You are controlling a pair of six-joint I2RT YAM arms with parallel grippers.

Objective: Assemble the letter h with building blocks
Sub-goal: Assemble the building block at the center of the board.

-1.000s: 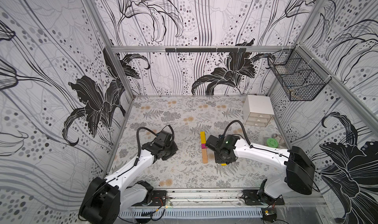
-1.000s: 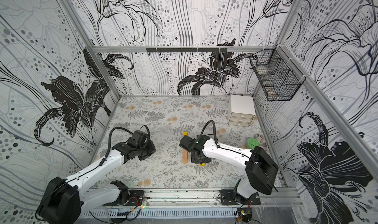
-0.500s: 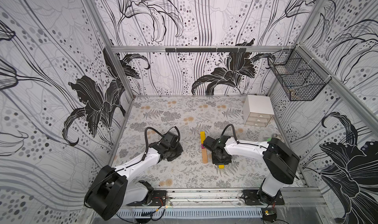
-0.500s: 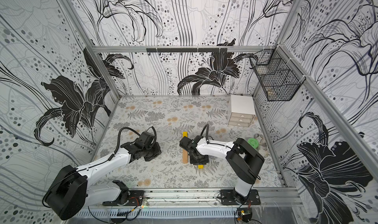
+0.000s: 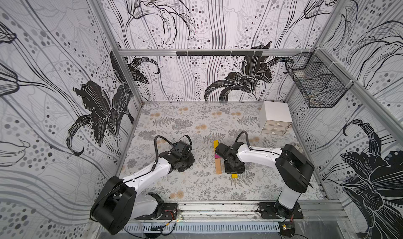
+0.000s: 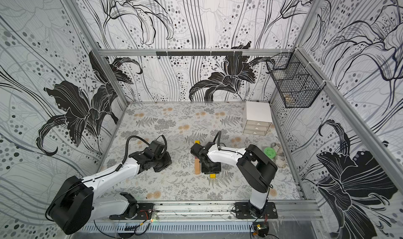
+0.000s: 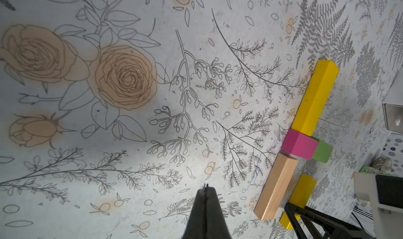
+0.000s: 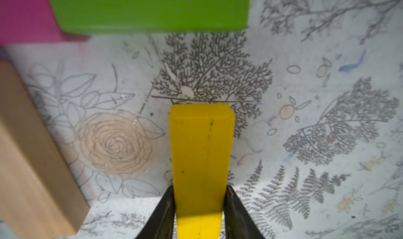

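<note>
A white drawer chest [image 5: 275, 115] sits near a wall-hung wire basket [image 5: 317, 85].

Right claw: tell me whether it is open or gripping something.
Shut on the yellow block, it seems: in the right wrist view the right claw has its fingers against both sides of it, no gap visible.

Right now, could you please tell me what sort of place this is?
Probably a robot lab cell: a left arm and right arm bolted to a rail, papered walls boxing in the table, and toy blocks laid out.
</note>
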